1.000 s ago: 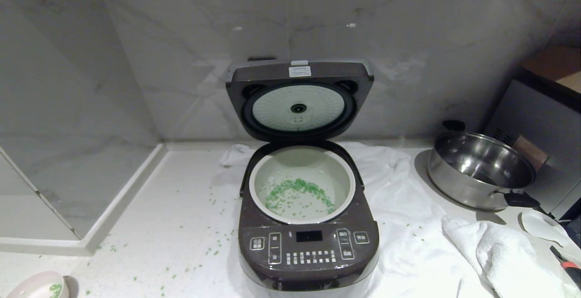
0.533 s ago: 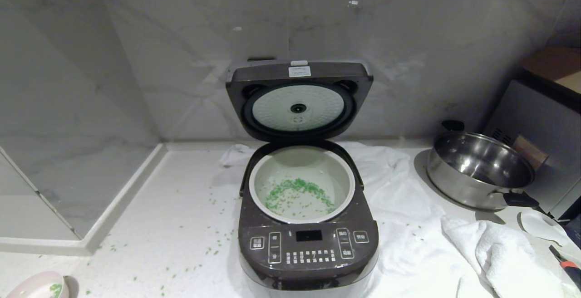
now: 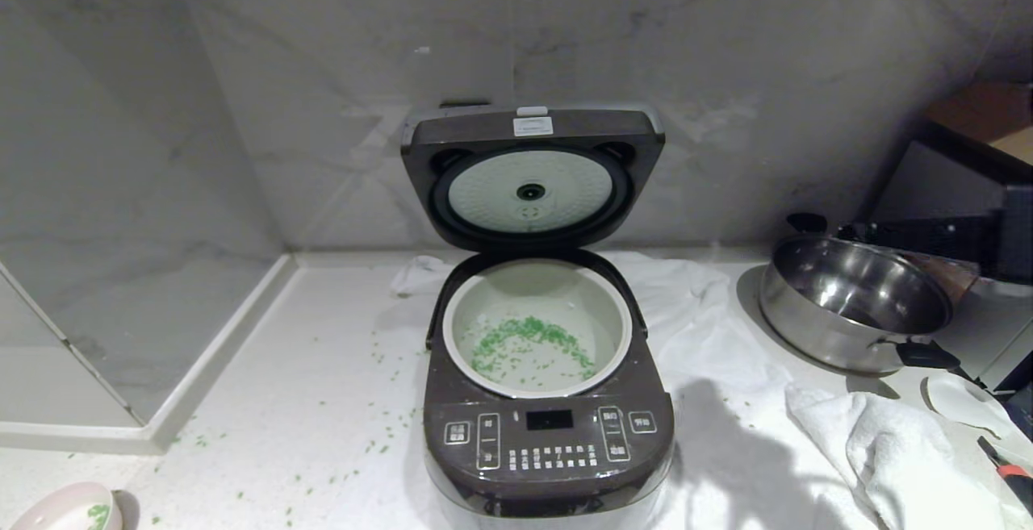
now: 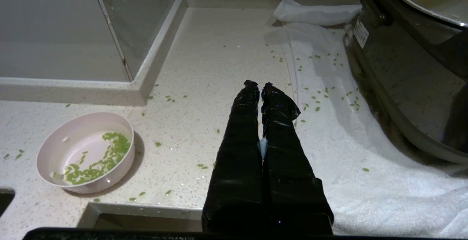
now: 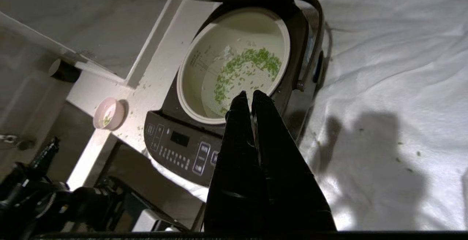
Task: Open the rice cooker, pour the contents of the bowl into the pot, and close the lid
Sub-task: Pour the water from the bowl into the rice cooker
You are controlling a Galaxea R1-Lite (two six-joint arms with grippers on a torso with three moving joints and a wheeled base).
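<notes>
One rice cooker (image 3: 549,433) sits mid-tabletop (image 3: 307,401), its lid (image 3: 533,179) raised; white Chinese button labels are too small to read. Green grains (image 3: 529,340) lie in the pot (image 3: 615,322). The pink bowl (image 4: 86,152) rests left. Both end effectors, left (image 4: 259,86) and right (image 5: 248,95), are closed, empty.

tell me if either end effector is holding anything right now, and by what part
Nothing is held. The left end effector is shut and empty over the counter; the right end effector is shut and empty to the right of the rice cooker.
</notes>
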